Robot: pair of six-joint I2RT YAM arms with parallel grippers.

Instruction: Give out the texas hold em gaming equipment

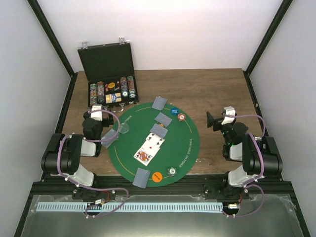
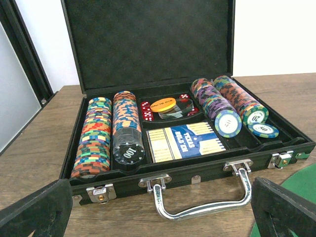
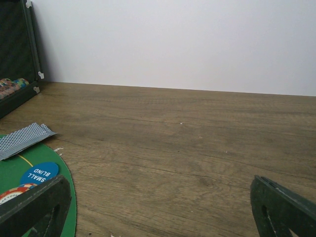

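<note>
- My left gripper [image 2: 158, 211] hangs wide open, facing the open black case [image 2: 197, 170] at the table's [image 3: 197, 148] far-left corner.
- My right gripper [image 3: 158, 212] is spread open over the table, beside the green mat's [image 1: 183, 144] right edge.
- Cards [image 1: 148, 148] line the mat's middle, and discs [image 1: 157, 176] sit near its far, left and near edges.

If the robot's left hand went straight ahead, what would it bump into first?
Most likely the shiny handle on the front of the black case: it lies straight ahead between the left gripper's open fingers. How close is hard to judge.
</note>
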